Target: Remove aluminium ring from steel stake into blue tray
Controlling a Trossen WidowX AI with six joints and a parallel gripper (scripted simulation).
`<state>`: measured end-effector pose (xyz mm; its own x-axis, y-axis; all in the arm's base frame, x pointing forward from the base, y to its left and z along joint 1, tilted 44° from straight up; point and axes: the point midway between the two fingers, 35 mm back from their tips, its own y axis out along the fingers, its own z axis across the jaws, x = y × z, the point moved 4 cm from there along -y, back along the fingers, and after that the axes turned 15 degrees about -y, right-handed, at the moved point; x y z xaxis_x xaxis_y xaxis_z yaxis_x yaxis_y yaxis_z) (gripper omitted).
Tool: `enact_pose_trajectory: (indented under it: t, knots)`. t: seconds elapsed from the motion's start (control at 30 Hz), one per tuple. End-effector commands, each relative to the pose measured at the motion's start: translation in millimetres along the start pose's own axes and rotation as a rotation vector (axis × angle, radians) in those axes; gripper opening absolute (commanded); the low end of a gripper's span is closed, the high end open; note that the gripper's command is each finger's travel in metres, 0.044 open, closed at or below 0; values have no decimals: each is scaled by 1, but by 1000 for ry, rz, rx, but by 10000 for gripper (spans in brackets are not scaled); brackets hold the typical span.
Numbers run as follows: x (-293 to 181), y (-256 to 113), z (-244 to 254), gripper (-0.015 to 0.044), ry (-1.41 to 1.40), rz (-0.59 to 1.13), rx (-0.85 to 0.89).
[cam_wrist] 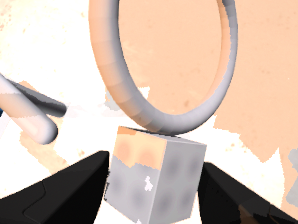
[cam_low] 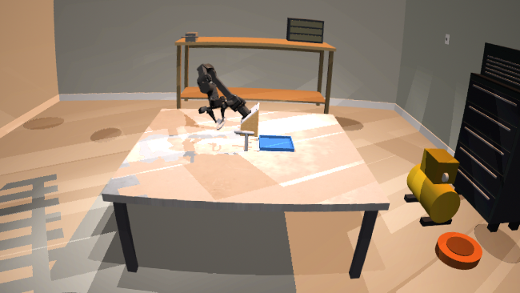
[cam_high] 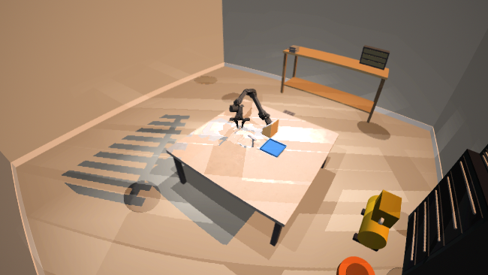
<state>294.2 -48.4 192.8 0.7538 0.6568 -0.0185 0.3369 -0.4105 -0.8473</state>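
Note:
The grey aluminium ring [cam_wrist: 109,55] is off the stake. Its block-shaped tab [cam_wrist: 182,172] is between the black fingers of my gripper [cam_wrist: 155,175] [cam_low: 220,121] [cam_high: 240,126], which is shut on it. The ring extends beyond the fingertips, above the table and to the left of the stake in the exterior view. The steel stake [cam_low: 246,142] [cam_high: 254,143] stands upright; the rounded end of its cross-bar [cam_wrist: 37,125] shows at left in the wrist view. The blue tray [cam_high: 273,148] [cam_low: 276,143] lies right of the stake and is empty.
An upright tan board with a slanted white edge [cam_low: 250,126] [cam_high: 272,129] stands behind the stake and tray, close to the arm's lower part. The table [cam_low: 240,190] carries all of these. A wooden workbench [cam_low: 256,42] stands against the back wall.

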Motion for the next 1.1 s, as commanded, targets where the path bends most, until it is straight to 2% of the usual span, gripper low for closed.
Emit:
enact_pose_trajectory:
  t: [0.0,1.07]
  knots:
    - [-5,-2,-2,0,-60,-21,-7]
    - [-56,-21,-20,0,-598,-104,-163]
